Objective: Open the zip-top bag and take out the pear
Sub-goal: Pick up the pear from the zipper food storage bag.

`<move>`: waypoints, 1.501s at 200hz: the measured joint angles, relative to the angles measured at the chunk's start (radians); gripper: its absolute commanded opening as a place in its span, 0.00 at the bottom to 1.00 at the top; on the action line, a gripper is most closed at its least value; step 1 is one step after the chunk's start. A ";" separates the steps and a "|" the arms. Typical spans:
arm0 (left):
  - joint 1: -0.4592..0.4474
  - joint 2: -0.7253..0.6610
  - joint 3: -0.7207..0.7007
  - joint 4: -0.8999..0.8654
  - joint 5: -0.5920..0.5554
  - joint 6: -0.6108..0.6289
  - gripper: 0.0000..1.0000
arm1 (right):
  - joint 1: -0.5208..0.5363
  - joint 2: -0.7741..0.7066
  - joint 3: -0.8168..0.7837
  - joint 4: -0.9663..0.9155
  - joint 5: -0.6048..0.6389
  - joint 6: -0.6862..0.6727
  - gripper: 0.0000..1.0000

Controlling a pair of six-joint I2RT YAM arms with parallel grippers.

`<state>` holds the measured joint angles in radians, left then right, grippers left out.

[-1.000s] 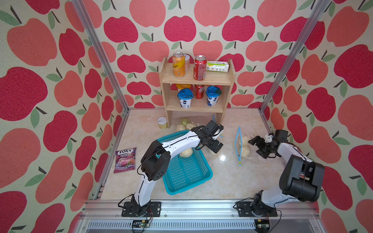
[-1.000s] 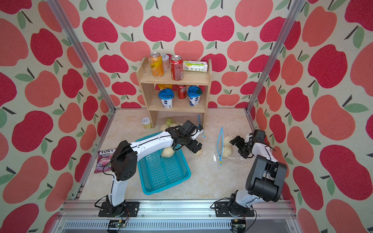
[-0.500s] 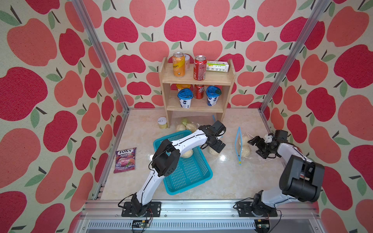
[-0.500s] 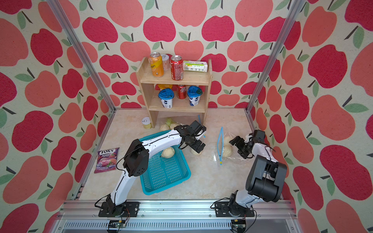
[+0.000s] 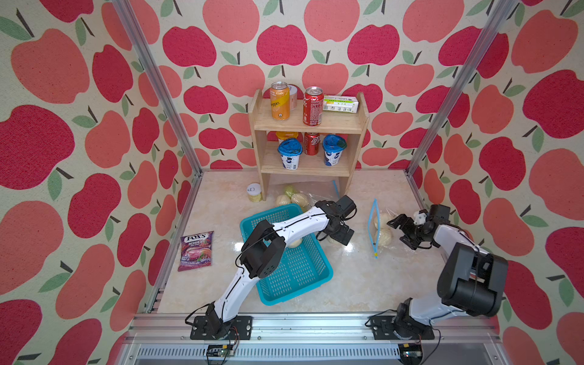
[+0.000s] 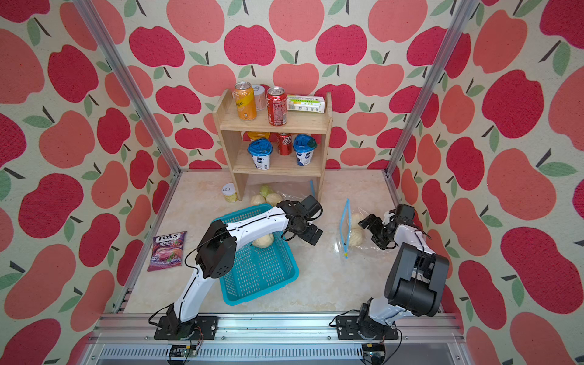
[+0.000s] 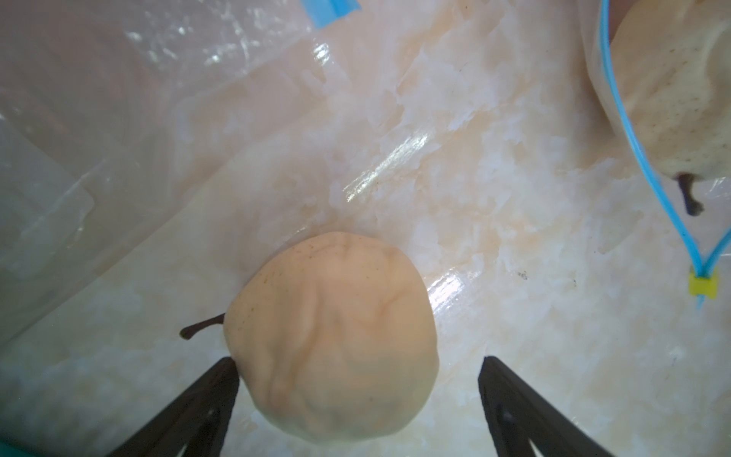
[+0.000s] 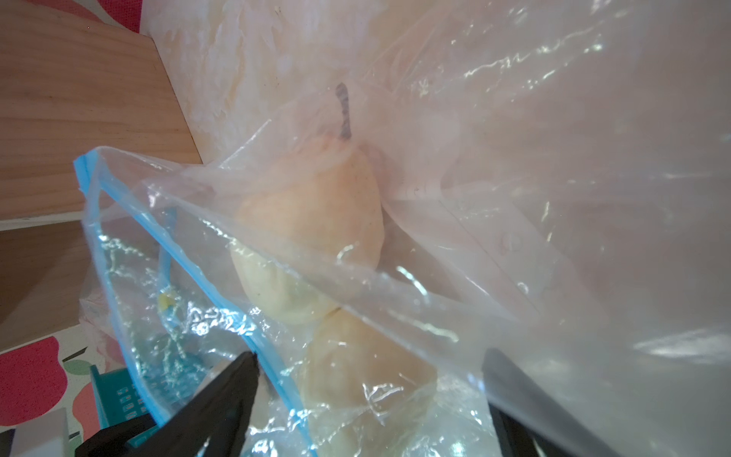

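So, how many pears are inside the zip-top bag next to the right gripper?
2. The rear pear and the front pear lie touching each other inside the zip-top bag. The crumpled plastic may hide another.

Both my top views look down from high up, opposite the wooden shelf (image 5: 341, 121) and facing it, sharing the whole floor (image 5: 363, 284). My wrist views sit close to the floor before the shelf; both catch the zip-top bag (image 8: 514, 178).
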<state>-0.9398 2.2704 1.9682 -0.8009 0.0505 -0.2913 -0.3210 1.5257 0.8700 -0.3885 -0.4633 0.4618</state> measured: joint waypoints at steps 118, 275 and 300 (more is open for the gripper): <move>-0.014 0.055 0.026 0.032 -0.098 -0.006 0.73 | -0.003 -0.013 0.000 0.000 -0.018 0.000 0.92; 0.130 -0.662 -0.449 0.121 -0.037 -0.010 0.66 | 0.015 -0.013 0.018 -0.030 0.002 -0.043 0.88; 0.243 -0.750 -0.644 0.129 -0.008 -0.022 0.68 | 0.053 -0.017 0.039 -0.050 0.019 -0.061 0.86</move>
<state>-0.6968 1.5204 1.3239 -0.6720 0.0429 -0.3130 -0.2676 1.5089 0.9085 -0.4389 -0.4438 0.4004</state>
